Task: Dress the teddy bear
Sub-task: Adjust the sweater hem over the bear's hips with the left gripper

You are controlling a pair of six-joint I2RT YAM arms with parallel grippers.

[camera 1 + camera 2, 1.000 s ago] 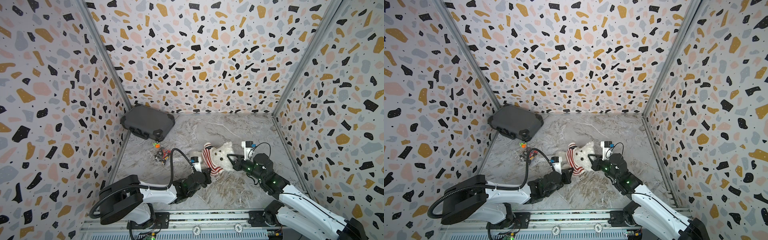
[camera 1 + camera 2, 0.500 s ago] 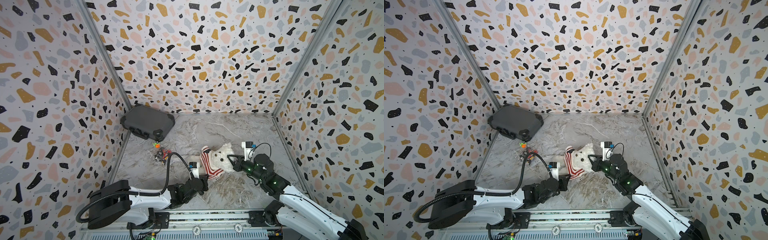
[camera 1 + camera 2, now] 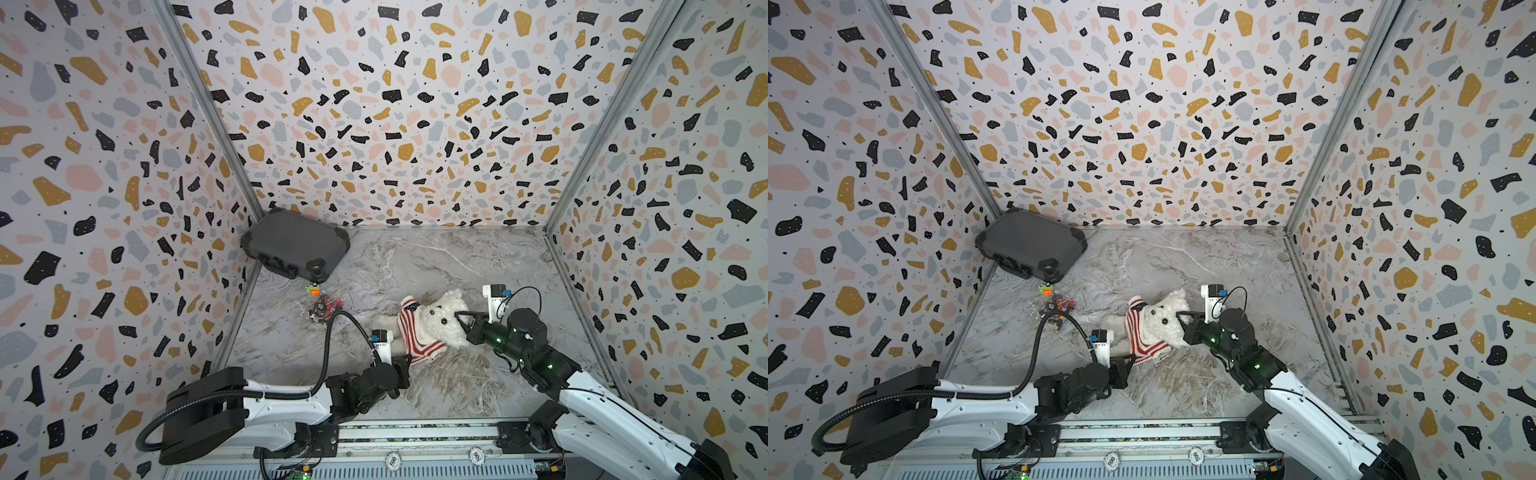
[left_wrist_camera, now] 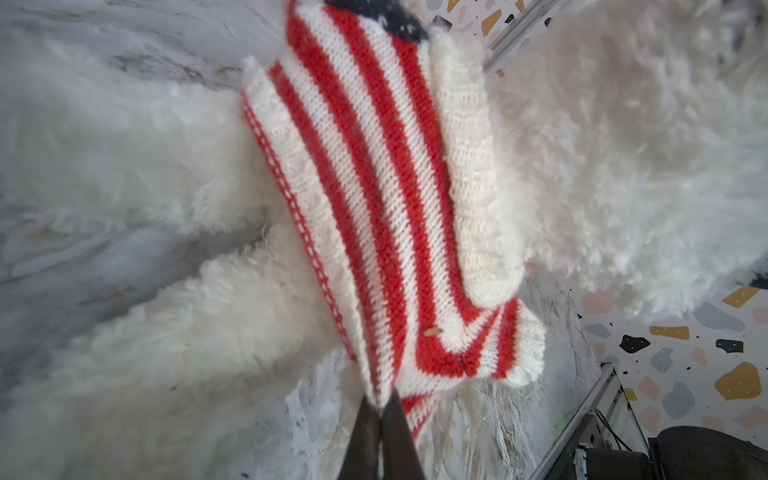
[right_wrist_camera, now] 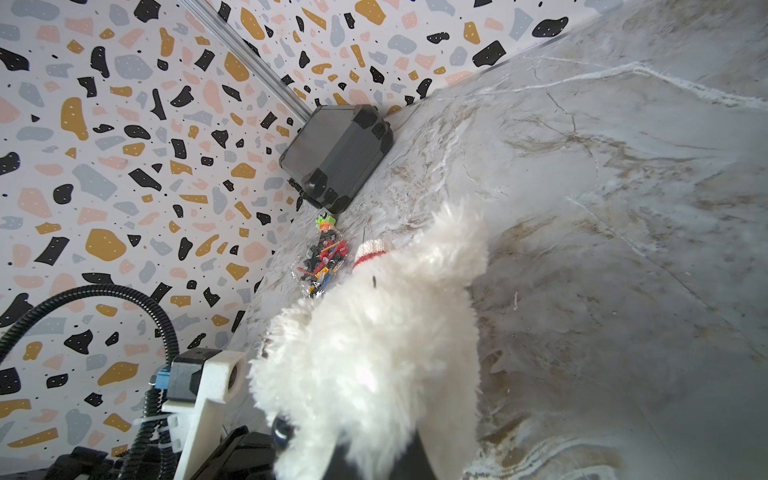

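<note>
Case (image 3: 295, 245) first: dark, hard-shelled, lid shut, propped in the wall corner, so I can't see what it holds. Just beside the case, on the table (image 3: 478, 266), there's a clear bag (image 3: 322, 309) stuffed with small coloured parts. Between bag and case sits a little orange-and-green piece (image 3: 312, 288). They're all too small for me to make out.

The bear (image 3: 442, 320) is propped half upright on the table, its head held up off it, well apart from the case, past the bag, face up, with its head on the side away from the case. The sweater (image 3: 415, 334), striped red and white, sits round its torso with the collar at the neck. In the left wrist view both legs stick out past the hem. I can't tell whether the arms are in the sleeves; fur and knit hide them.

Left jaws are together, pinching a corner of the sweater's hem, the corner farthest from the case. Right jaws are clamped on the fur of the bear's head. In the right wrist view fur swamps them, so their tips are hidden.

The left arm (image 3: 282, 401) trails a black hose (image 3: 332, 328), which arcs over the table between bag and bear.
</note>
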